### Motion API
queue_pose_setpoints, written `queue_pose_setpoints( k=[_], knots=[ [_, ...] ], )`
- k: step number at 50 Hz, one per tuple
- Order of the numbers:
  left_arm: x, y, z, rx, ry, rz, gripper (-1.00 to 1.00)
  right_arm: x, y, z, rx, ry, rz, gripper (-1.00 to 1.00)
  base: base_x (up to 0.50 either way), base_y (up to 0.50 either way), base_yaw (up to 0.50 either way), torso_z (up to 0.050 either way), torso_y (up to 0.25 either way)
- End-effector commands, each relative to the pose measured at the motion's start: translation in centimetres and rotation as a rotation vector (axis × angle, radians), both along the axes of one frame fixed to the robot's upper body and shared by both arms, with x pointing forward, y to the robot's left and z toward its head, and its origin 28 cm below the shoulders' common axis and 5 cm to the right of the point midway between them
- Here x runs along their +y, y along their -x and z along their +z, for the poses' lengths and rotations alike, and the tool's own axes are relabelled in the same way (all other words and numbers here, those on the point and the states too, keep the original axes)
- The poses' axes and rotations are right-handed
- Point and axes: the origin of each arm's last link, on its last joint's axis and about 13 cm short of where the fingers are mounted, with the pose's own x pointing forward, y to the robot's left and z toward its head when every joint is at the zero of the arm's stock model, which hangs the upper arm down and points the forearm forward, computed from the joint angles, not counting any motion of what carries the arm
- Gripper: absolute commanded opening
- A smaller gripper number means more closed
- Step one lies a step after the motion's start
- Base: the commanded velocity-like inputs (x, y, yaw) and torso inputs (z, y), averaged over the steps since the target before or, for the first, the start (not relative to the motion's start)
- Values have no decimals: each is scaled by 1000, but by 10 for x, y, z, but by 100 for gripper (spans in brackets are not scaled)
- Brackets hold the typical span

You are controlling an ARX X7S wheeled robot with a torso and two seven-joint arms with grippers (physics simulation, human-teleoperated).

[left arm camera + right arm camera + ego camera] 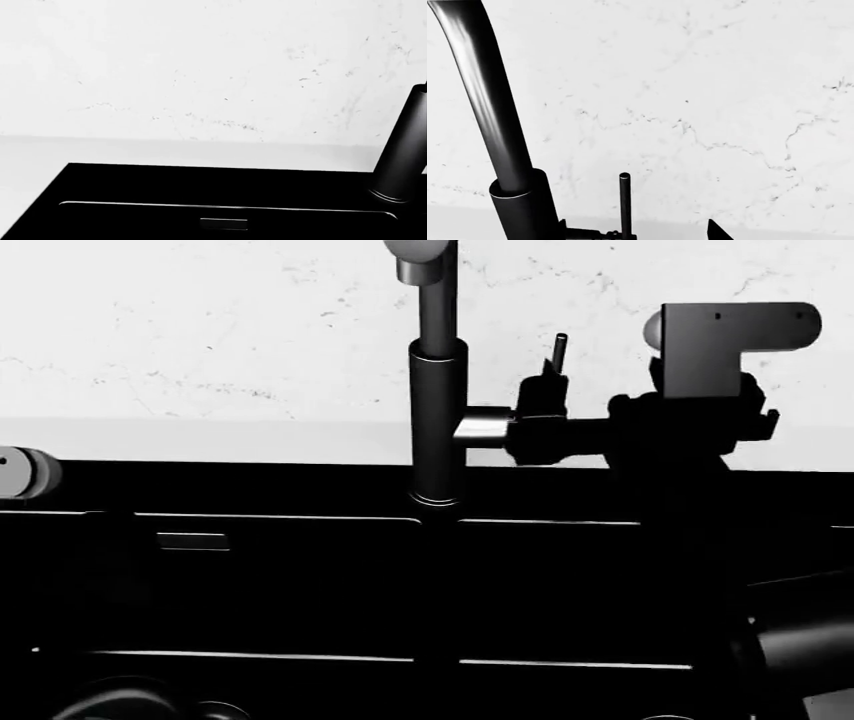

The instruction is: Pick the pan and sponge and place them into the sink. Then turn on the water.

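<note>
Left wrist view: the sink (pixel 200 185) fills the lower part of the frame, a flat glossy black slab with a thin pale line tracing the basin's rim and a small steel overflow slot (pixel 223 223) at bottom centre. The dark base of the faucet (pixel 403 150) leans in at the right edge. Behind them a white marbled wall (pixel 200 65) takes up the upper half. No part of the left gripper shows here.

Head view: the sink (pixel 267 580) spans the lower half, so dark that its basins barely separate; thin bright rim lines and an overflow slot (pixel 194 540) at centre left mark it. The faucet (pixel 438 420) rises from centre to the top edge, its thin lever (pixel 559 352) standing upright just to its right. The right gripper (pixel 545 425) reaches in from the right, at the lever's base, a black silhouette; whether its jaws are apart or together, I cannot tell. Pan and sponge cannot be made out in the blackness.

Right wrist view: the faucet's curved neck (pixel 484 100) sweeps from upper left down to its collar at lower left, the lever (pixel 625 205) upright at bottom centre against the wall. A dark fingertip (pixel 718 231) pokes up at the bottom edge.
</note>
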Motion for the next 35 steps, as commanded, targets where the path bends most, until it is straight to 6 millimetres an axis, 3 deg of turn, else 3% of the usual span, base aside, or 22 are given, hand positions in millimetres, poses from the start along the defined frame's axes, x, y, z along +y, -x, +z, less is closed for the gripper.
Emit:
queue_pose_setpoints(
  k=[1, 10, 35],
  knots=[
    [-2, -3, 1, -14, 13, 10, 100, 3, -26, 5, 8, 33, 6, 100, 0, 0, 0, 0, 0],
    [0, 1, 2, -45, 35, -12, 100, 4, -41, 7, 8, 40, 15, 100, 0, 0, 0, 0, 0],
    [-3, 1, 3, -75, 15, -41, 100, 8, -52, 8, 12, 31, 45, 100, 0, 0, 0, 0, 0]
  ],
)
